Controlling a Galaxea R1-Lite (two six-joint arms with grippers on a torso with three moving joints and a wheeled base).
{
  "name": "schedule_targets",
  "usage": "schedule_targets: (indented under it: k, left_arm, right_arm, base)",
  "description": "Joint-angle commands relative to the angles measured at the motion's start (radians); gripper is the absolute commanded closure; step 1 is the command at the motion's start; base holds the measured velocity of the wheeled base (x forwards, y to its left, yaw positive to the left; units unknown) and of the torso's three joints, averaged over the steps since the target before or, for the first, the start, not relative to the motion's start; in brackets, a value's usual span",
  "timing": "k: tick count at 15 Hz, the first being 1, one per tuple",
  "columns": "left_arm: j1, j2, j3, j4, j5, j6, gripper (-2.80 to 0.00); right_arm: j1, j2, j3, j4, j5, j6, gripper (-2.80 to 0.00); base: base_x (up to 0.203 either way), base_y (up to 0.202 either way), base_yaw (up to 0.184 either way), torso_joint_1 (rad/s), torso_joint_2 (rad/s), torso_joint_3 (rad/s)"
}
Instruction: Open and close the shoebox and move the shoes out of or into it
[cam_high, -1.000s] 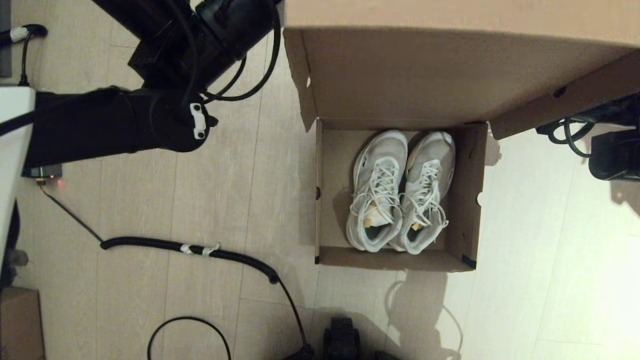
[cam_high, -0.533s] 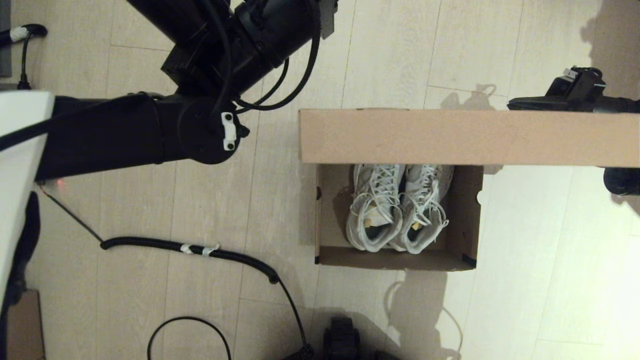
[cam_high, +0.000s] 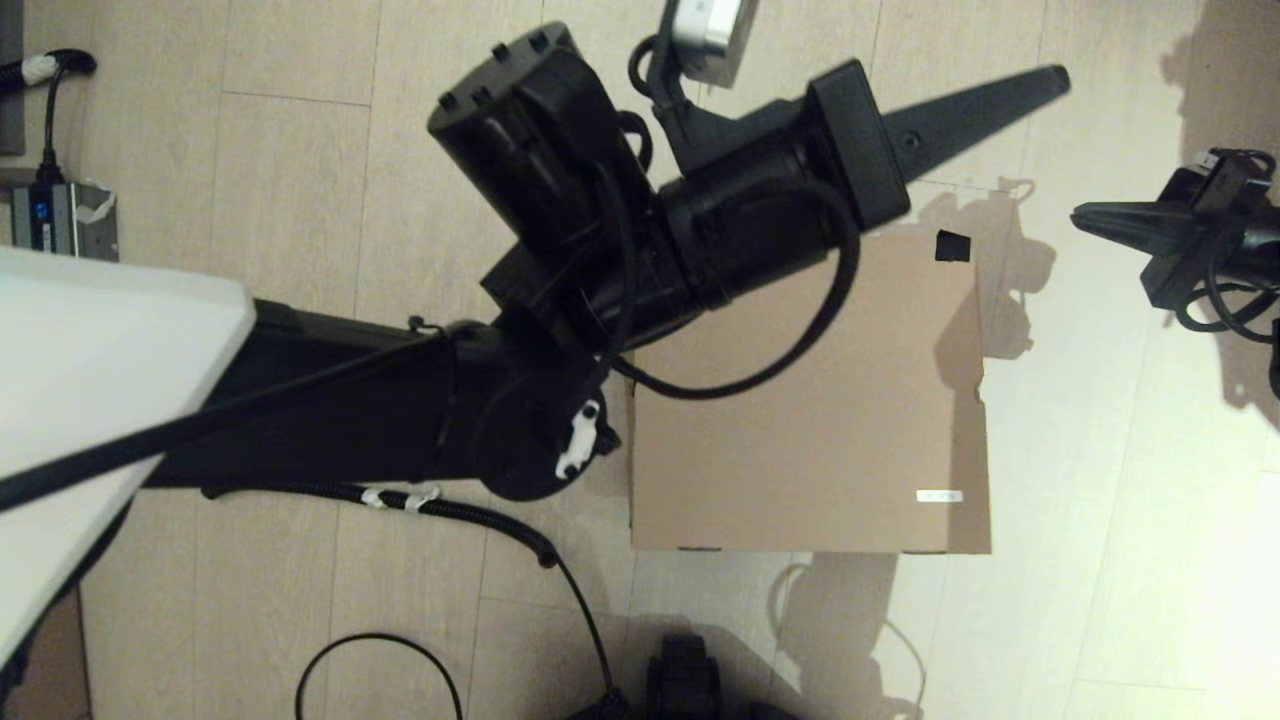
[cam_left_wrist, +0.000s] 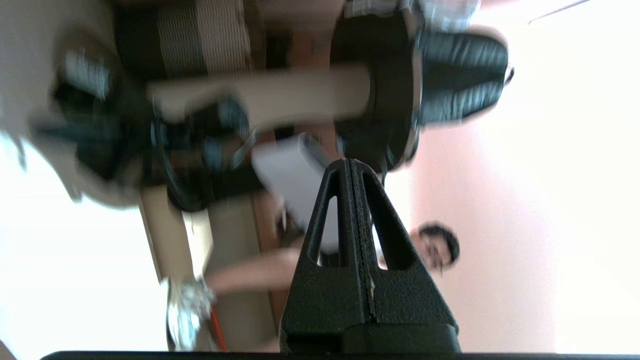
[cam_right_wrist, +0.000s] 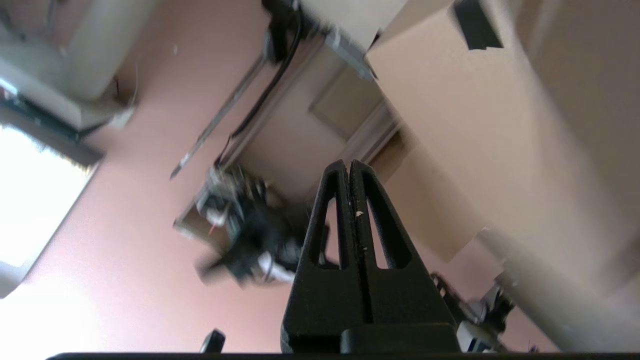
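The shoebox (cam_high: 820, 440) lies on the floor with its brown lid flat down. Black tape (cam_high: 952, 246) marks its far right corner and a small white label (cam_high: 938, 496) sits near the front right. The shoes are hidden inside. My left arm reaches across the box's far left corner, and my left gripper (cam_high: 1050, 80) is shut and empty, pointing past the far right corner above the floor. My right gripper (cam_high: 1082, 215) is shut and empty, hovering right of the box and apart from it. The wrist views show both grippers (cam_left_wrist: 349, 162) (cam_right_wrist: 348, 164) pressed together, with the lid (cam_right_wrist: 450, 100) beside the right one.
A corrugated black cable (cam_high: 450, 510) runs over the floor left of the box, with a thinner loop (cam_high: 380, 650) nearer me. A grey power unit (cam_high: 60, 215) sits at far left. A black part (cam_high: 685, 680) shows at the bottom edge.
The lid has dropped from upright to flat shut, covering the shoes. My left arm has swung right over the box, and my right gripper has come away from the lid.
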Motion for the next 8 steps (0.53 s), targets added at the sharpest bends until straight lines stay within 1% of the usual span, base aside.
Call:
schedule_targets:
  k: [1, 2, 3, 4, 6, 7, 8]
  left_arm:
    - [-0.044, -0.002, 0.068, -0.009, -0.003, 0.034, 0.0]
    - [-0.048, -0.005, 0.084, -0.01, -0.001, 0.06, 0.0]
    - [-0.047, -0.012, 0.107, -0.009, 0.008, 0.089, 0.0]
    - [-0.045, -0.029, 0.141, -0.006, 0.031, 0.13, 0.0]
    - [-0.041, -0.081, 0.248, -0.002, 0.124, 0.243, 0.0]
    - [-0.041, -0.121, 0.32, 0.001, 0.169, 0.304, 0.0]
    - [-0.04, -0.174, 0.39, 0.003, 0.201, 0.352, 0.0]
  right_arm:
    - [-0.051, -0.021, -0.005, -0.009, 0.009, 0.011, 0.0]
    - [-0.074, -0.041, -0.006, -0.009, 0.008, 0.005, 0.0]
    - [-0.088, -0.07, 0.007, -0.009, 0.006, -0.024, 0.0]
    - [-0.092, -0.094, 0.053, -0.009, -0.004, -0.066, 0.0]
    - [-0.084, -0.125, 0.177, -0.009, -0.015, -0.2, 0.0]
    - [-0.064, -0.14, 0.26, -0.009, -0.019, -0.286, 0.0]
    - [-0.042, -0.152, 0.341, -0.009, -0.022, -0.398, 0.0]
  base:
    - [0.0, 0.0, 0.0, 0.0, 0.0, 0.0]
    - [0.0, 0.0, 0.0, 0.0, 0.0, 0.0]
    - [0.0, 0.0, 0.0, 0.0, 0.0, 0.0]
    - [0.0, 0.0, 0.0, 0.0, 0.0, 0.0]
    - [0.0, 0.0, 0.0, 0.0, 0.0, 0.0]
    - [0.0, 0.0, 0.0, 0.0, 0.0, 0.0]
    - [0.0, 0.0, 0.0, 0.0, 0.0, 0.0]
